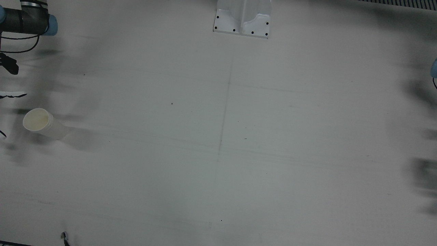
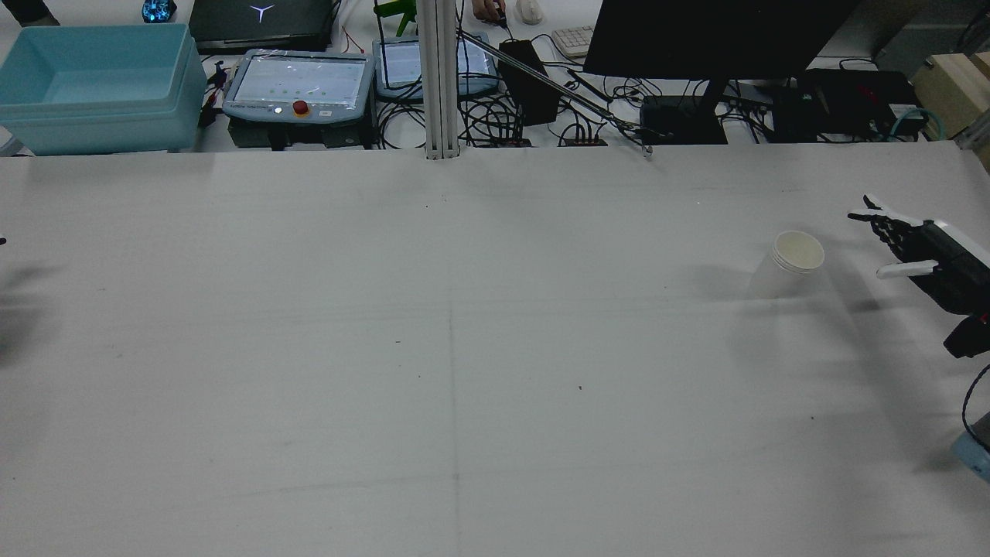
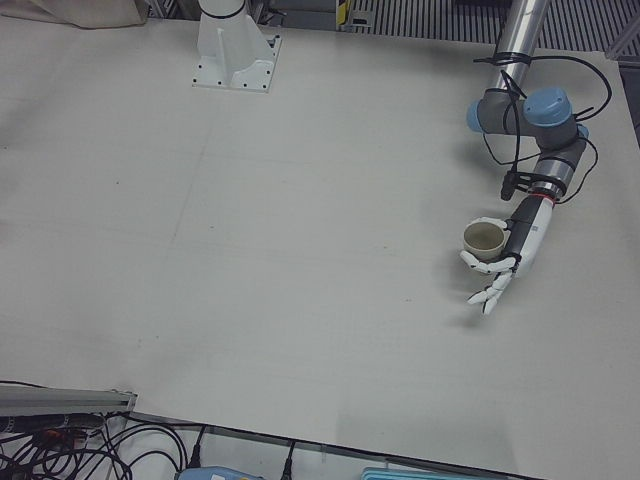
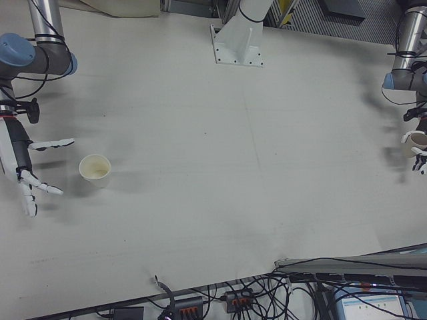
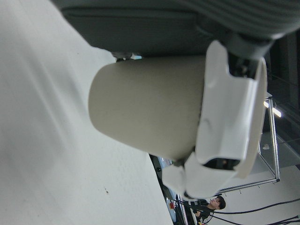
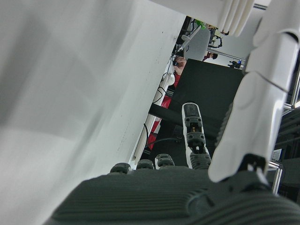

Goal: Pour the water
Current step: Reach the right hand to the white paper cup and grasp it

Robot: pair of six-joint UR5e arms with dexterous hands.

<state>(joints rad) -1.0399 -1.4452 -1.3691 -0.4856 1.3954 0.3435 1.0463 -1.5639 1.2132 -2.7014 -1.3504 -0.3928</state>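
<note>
Front view: white jar (image 1: 42, 123) stood upright, mouth open, near the view's left edge of the tabletop (image 1: 218, 136); no hand was clearly visible here, only the right arm's elbow at the top-left corner.

Rear view: right hand (image 2: 924, 259) hovered just beside the jar (image 2: 790, 264), apart from it, fingers (image 2: 878, 219) spread and holding nothing. Left hand fell outside this frame.

Left-front view: left hand (image 3: 505, 262) held a paper cup (image 3: 483, 238) upright, rim level, one finger wrapped round its near wall while the other fingers trailed loosely below. Contents could not be read.

Right-front view: right hand (image 4: 25, 167) sat near the jar (image 4: 95, 169) with fingers splayed, not touching. Cup (image 4: 415, 143) and left hand (image 4: 419, 155) were far across at the opposite edge, well apart from the jar.

Left hand view: cup (image 5: 150, 112) was pinned against the palm by a white thumb (image 5: 225, 112) over its upper part; grip looked partial.

Right hand view: open fingers (image 6: 253, 117), blurred tabletop and the jar's rim at the top edge, nothing grasped.

Judgement: the step in hand looked like bringing the two vessels together. Best to close the right hand round the jar's lower body, carry the cup level across, then tilt slowly with its lip over the jar's mouth. The loose cup grip risked slipping on tilt.
</note>
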